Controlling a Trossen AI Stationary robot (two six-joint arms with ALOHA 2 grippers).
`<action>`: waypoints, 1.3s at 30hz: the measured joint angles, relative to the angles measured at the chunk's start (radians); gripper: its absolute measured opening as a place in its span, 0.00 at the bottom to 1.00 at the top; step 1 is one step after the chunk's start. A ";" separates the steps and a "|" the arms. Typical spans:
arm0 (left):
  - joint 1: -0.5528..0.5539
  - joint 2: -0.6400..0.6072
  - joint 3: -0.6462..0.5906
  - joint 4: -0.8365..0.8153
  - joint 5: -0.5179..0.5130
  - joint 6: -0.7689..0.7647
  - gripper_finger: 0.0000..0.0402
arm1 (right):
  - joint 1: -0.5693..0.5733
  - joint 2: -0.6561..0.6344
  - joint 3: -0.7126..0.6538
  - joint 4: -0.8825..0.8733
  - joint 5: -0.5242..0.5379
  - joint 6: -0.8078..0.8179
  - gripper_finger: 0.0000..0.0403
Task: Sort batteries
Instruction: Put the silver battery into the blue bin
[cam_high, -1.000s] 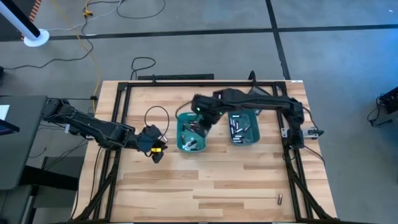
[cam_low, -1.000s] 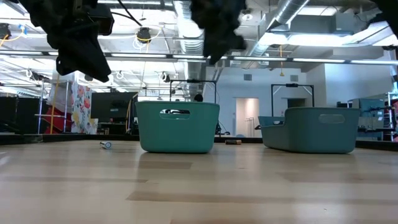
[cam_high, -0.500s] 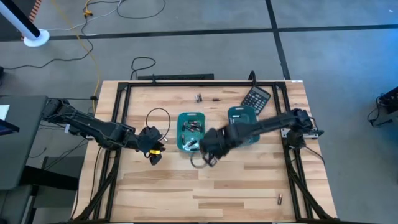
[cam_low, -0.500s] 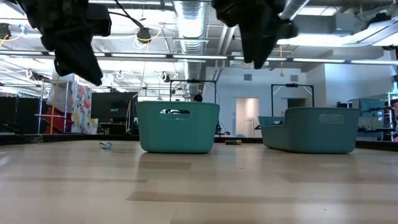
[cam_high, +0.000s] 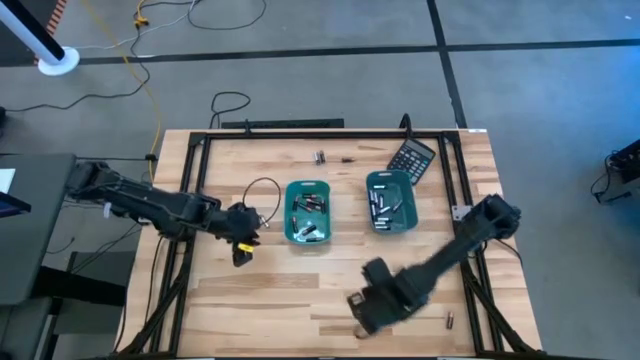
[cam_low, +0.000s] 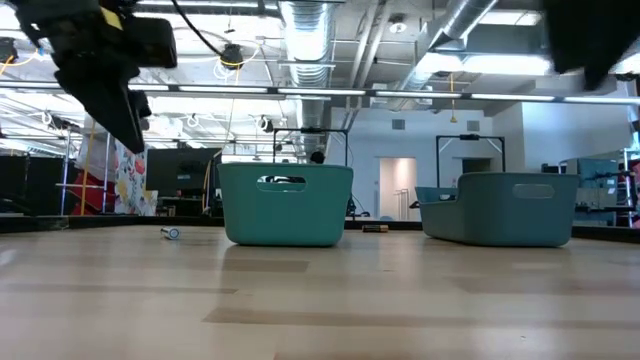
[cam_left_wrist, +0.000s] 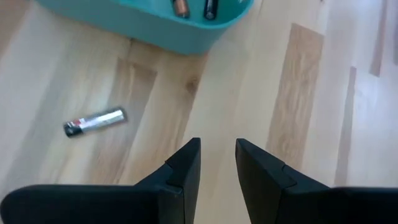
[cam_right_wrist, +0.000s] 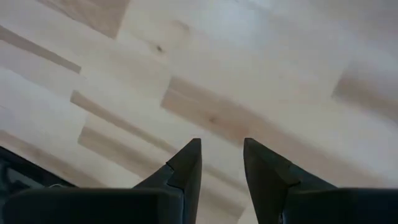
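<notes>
Left gripper (cam_high: 240, 257) hangs above the bare wood just left of the left teal tray (cam_high: 306, 236), its fingers (cam_left_wrist: 186, 168) parted by a narrow gap with nothing between them. Its wrist view shows one silvery battery (cam_left_wrist: 94, 122) with a dark end lying loose on the planks near the tray's corner (cam_left_wrist: 186, 37), and two more batteries (cam_left_wrist: 194, 7) inside that tray, one coppery, one dark. The right gripper (cam_high: 362, 312) is over the front part of the table (cam_high: 260, 310), well apart from both trays; its wrist view shows only bare boards between its fingers (cam_right_wrist: 185, 167), which stand slightly apart and hold nothing.

From above, both the left tray and the right teal tray (cam_high: 392, 225) hold batteries, a stray battery (cam_high: 449, 320) lies near the table's front right corner, another small one (cam_high: 320, 157) sits behind the left tray, and a black calculator (cam_high: 411, 157) lies by the back edge. The level view shows the two trays (cam_low: 286, 205) side on, a small battery (cam_low: 173, 233) on the wood to the left, and the left arm (cam_low: 100, 60) overhead.

A second ago the right gripper was down over the left tray; half a second ago it was just in front of that tray; now it has swung far forward. The left gripper has barely shifted.
</notes>
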 joint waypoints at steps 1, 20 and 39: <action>0.021 0.001 0.000 -0.003 0.027 -0.007 0.24 | 0.028 -0.003 -0.008 0.002 0.019 0.058 0.33; 0.334 0.184 0.222 -0.186 0.074 0.463 0.24 | 0.291 -0.024 -0.131 0.024 0.211 0.508 0.33; 0.340 0.538 0.275 -0.244 0.071 1.310 0.24 | 0.333 -0.024 -0.130 -0.014 0.221 0.497 0.33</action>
